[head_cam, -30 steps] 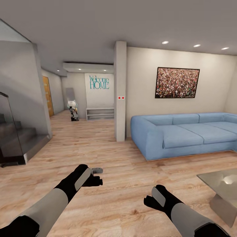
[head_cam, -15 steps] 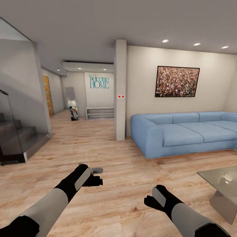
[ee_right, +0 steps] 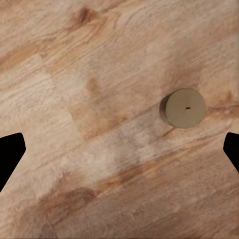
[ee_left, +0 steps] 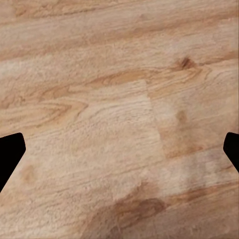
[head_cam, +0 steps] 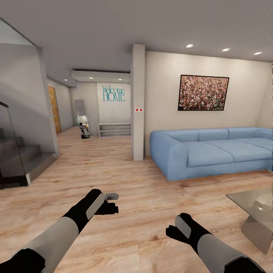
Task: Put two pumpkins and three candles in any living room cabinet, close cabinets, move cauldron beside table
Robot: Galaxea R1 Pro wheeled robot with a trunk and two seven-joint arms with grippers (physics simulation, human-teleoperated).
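Table (head_cam: pixel 242 199) shifted left in view; cam moved.

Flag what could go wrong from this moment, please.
1. A candle stands on the wooden floor beneath the right pincer; driving on could knock it over or leave it behind.
2. The glass table sits close on the robot's right; a turn that way might clip its corner.
3. Both pincers, left included, hang open and empty, so nothing is gathered yet.
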